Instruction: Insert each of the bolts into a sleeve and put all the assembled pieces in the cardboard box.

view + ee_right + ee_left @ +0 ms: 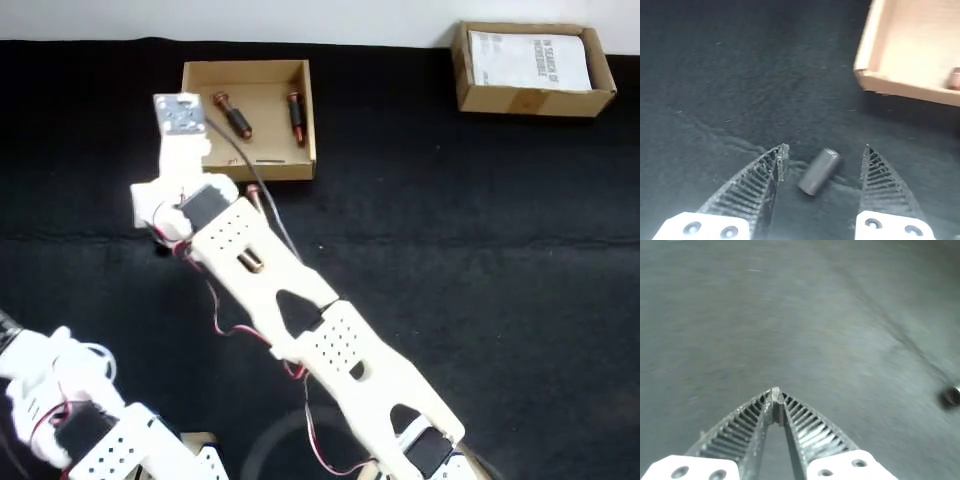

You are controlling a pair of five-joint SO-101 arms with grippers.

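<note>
Jaws apart, the right gripper [825, 151] is straddling a smooth dark cylindrical sleeve [819, 171]; the left gripper [776, 392] is pressing its ridged jaws together. From above, two coppery bolts [233, 116] are lying in the box [250, 68].

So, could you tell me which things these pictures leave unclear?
- Sleeve, right wrist view: lying between the tips of the open right gripper; too blurred to tell whether a bolt is inside.
- Dark object, left wrist view: blurred and cut by the picture's edge; cannot tell what it is.
- Copper piece beside the cardboard box, high view: the right arm covers most of it; possibly a bolt.
</note>
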